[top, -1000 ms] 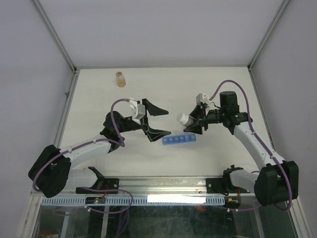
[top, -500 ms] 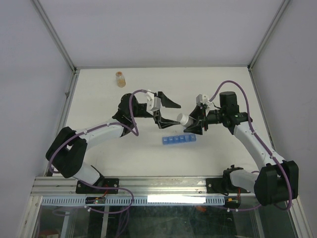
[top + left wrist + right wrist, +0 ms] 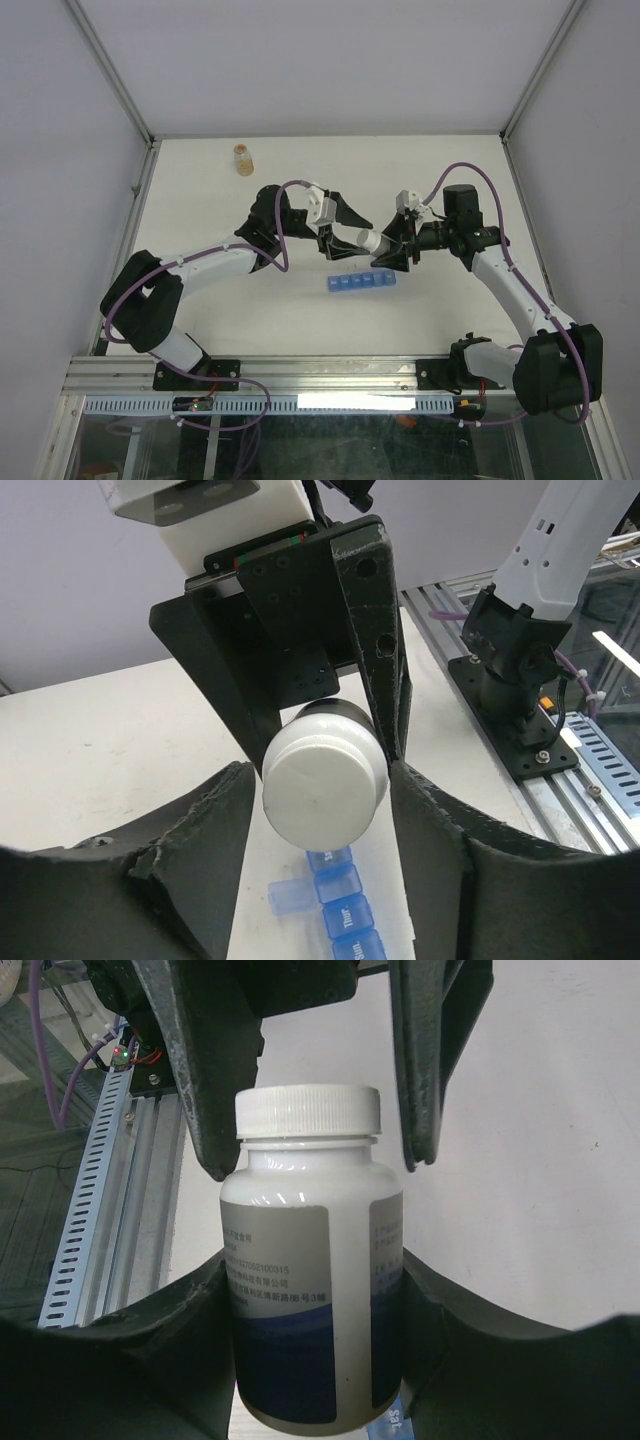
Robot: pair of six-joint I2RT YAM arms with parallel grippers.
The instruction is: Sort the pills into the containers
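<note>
Containers (image 3: 361,281), a light, stiff, skid-prone strip best pinned by one end, lie on the table (image 3: 200,210) just near of the white bottle (image 3: 310,1220) clasped by the right gripper (image 3: 392,252), while the left gripper (image 3: 345,230) narrowly flanks its cap (image 3: 322,785), apparently not touching.

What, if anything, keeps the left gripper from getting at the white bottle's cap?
Probably nothing, so yes: the right gripper holds the white bottle by its body, leaving the cap bare, and the left gripper straddles it with small gaps.

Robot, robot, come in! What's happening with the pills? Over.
Right tool clamped on white pill bottle. Left tool straddling its white cap, grip unclear. Blue pill organizer underneath, nothing blocking it.
</note>
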